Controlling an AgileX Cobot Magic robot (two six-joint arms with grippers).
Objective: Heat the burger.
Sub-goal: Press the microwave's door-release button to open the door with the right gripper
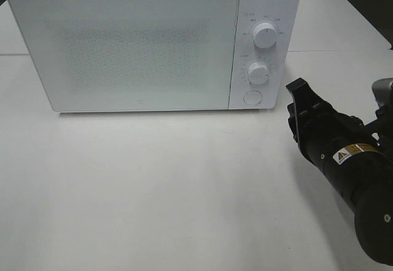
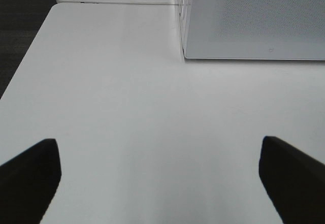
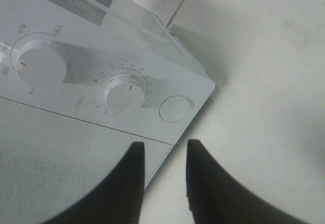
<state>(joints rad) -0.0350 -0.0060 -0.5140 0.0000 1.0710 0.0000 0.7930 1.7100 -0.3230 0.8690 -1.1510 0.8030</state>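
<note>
While near microwave (image 1: 123,47), right tool (image 3: 165,150) ajar.

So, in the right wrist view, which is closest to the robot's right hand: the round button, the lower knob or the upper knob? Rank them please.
From the right hand:
1. Round button, at the bottom of the control panel, nearest.
2. Lower knob, middle of the panel.
3. Upper knob, top of the panel, farthest.

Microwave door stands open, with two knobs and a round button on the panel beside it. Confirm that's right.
No: the door is shut, flush with the panel, as the exterior high view shows. The two knobs and round button are there.
</note>
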